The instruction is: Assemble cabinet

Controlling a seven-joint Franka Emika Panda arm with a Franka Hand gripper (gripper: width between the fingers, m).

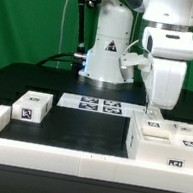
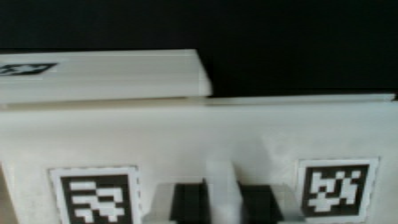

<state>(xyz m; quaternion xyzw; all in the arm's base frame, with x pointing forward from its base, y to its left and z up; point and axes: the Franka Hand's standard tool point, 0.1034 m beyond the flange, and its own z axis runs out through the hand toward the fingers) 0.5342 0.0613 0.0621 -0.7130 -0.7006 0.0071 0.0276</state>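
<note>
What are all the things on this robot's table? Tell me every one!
cabinet: one, white with black-and-white tags, exterior view's right.
small block: one, white with tags, exterior view's left.
marker board: one, white with four tags, flat at the middle back.
rail: one, white, along the table's edge.
table: one, black, under everything.
robot arm: one, white, reaching over the cabinet.
gripper: one, dark fingers, just above the cabinet's top; shut on something.
</note>
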